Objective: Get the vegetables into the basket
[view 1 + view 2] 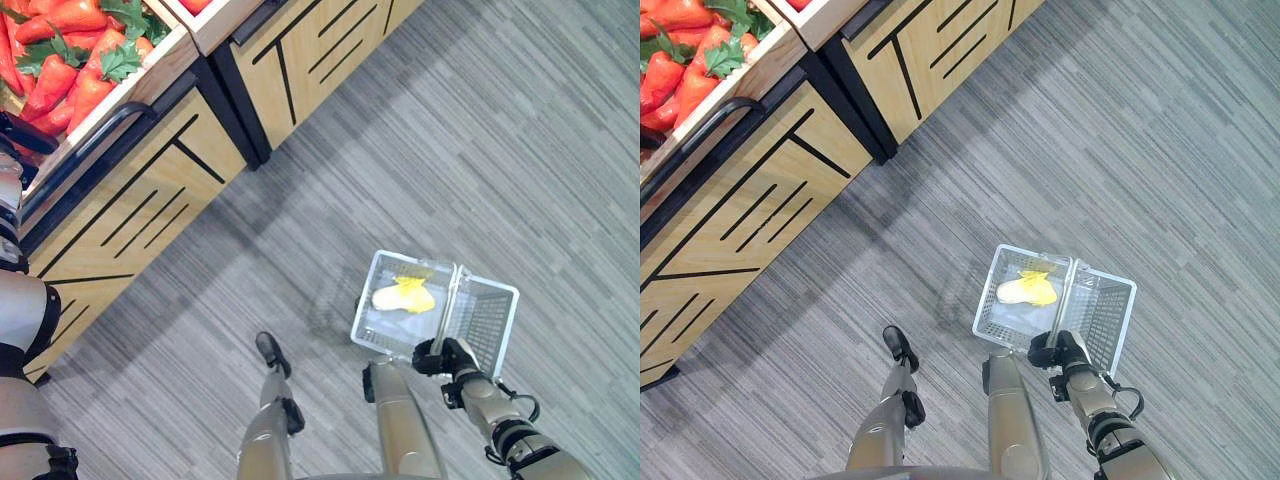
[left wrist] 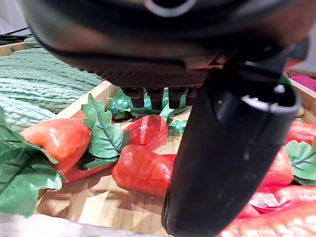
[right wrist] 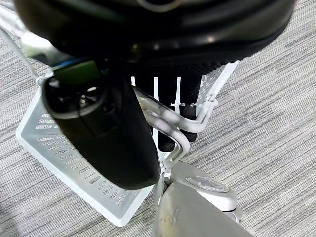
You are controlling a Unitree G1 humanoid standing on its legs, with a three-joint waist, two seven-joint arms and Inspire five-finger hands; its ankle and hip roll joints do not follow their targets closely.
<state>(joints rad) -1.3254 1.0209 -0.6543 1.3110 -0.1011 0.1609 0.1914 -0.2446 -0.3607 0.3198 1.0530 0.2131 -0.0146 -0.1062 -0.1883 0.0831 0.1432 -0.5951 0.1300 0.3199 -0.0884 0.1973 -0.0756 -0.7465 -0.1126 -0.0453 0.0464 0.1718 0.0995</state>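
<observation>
Vegetables lie in two places: red peppers with green leaves in a wooden crate at the far left, and a yellow vegetable inside the white plastic basket at the near right.

The right robot hand has its fingers curled round the basket's metal handle, and the basket hangs from it just above the grey striped floor; the right wrist view shows the fingers hooked over the two handle bars with the thumb on the near side. The yellow vegetable sits on the basket's bottom towards its far left corner.

The left robot hand hovers over the crate. Its thumb stands straight in front of the peppers and its fingers are just above them, short stubs from this angle, so I cannot tell whether they are straight or curled; no pepper is seen clasped. Beside the peppers, in the next compartment, lie ridged green gourds.

The crate rests on a wooden display stand with black line trim and a black rail along its edge, well apart from the basket.
</observation>
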